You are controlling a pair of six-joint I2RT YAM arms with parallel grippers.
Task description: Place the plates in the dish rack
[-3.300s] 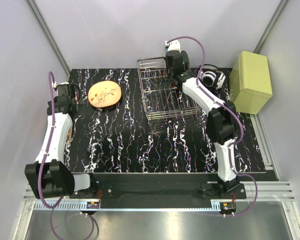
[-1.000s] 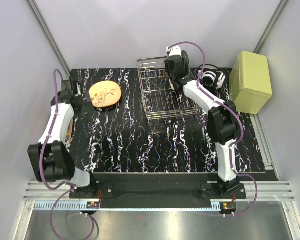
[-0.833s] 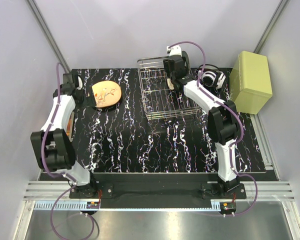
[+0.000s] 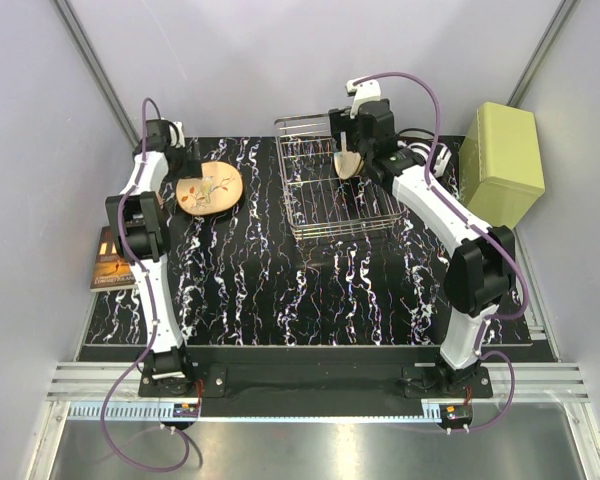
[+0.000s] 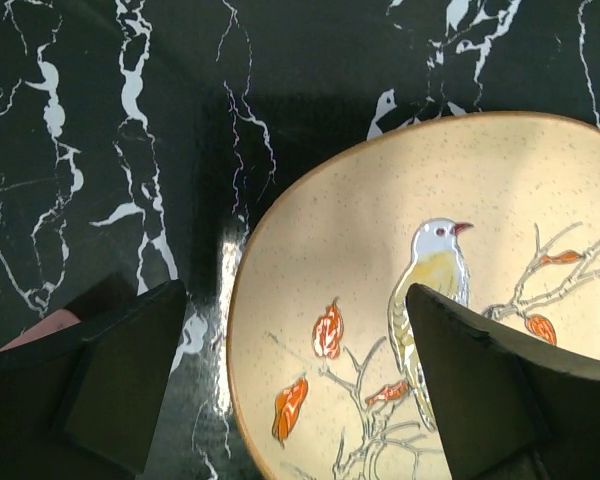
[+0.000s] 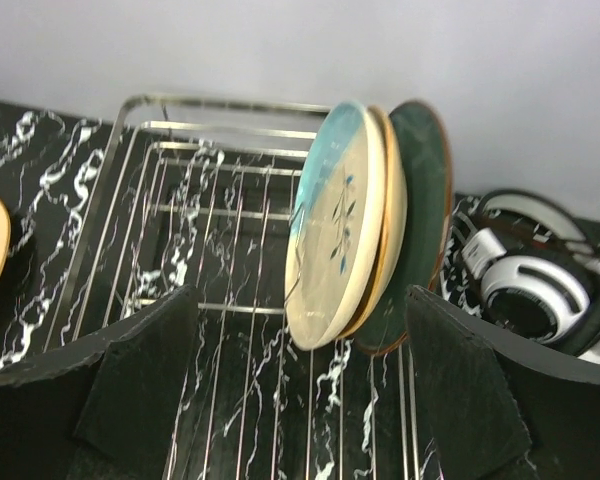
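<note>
A cream plate with a bird and twigs [image 4: 210, 188] lies flat on the table at the far left. My left gripper [image 4: 183, 178] hovers over its left rim, open; in the left wrist view the plate [image 5: 430, 300] fills the gap of the gripper [image 5: 300, 395], one finger off the rim and one over the dish. Three plates stand on edge in the dish rack [image 4: 310, 228]: a cream one with teal glaze [image 6: 340, 230], a tan one [image 6: 392, 215] and a dark teal one [image 6: 422, 190]. My right gripper [image 6: 300, 400] hangs open in front of them, touching none.
A pale green box [image 4: 500, 165] stands at the far right. Headphones [image 4: 420, 158] lie between it and the rack, also in the right wrist view as headphones [image 6: 540, 285]. A brown booklet [image 4: 108, 260] sits at the table's left edge.
The right gripper opened, let go of a plate now standing in the rack, and drew back. The left arm stretched out toward the far left and came over the flat plate.
</note>
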